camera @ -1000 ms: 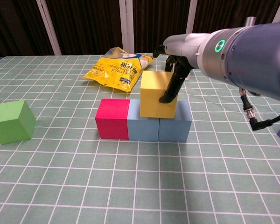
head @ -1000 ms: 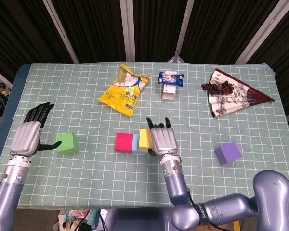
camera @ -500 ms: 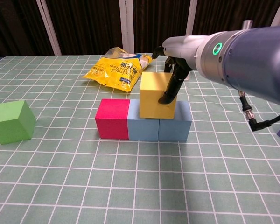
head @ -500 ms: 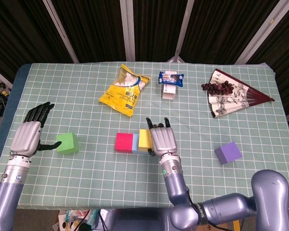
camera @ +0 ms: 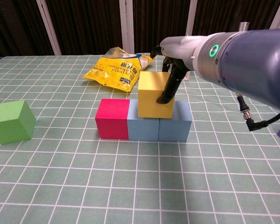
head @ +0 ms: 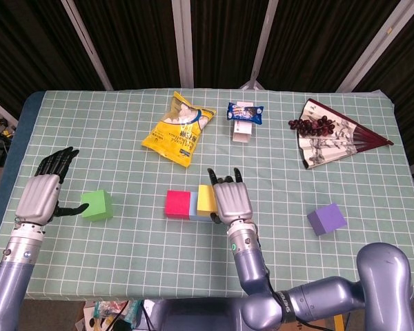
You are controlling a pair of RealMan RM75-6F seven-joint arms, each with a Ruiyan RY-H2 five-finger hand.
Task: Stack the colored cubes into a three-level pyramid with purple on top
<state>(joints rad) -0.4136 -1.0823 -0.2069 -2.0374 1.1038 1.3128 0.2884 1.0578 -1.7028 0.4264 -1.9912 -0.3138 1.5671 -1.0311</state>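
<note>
Right robot hand (camera: 170, 74) on yellow cube (camera: 155, 94), one dark finger (camera: 166, 91) down its front face, rest hidden behind. Grip or just a nudge, can't tell. Cube sits on second level over seam of two blue cubes (camera: 159, 126), red cube (camera: 112, 118) touching on left.

Left robot hand (head: 38, 195) empty, fingers spread, thumb well above green cube's level.

Purple cube (head: 327, 218) well apart on right of tabletop (head: 124, 255).

My guess: cubes light, rigid, smooth-faced, so slippery. I'd pinch opposite side faces, go gentle, stack shifts easy.
</note>
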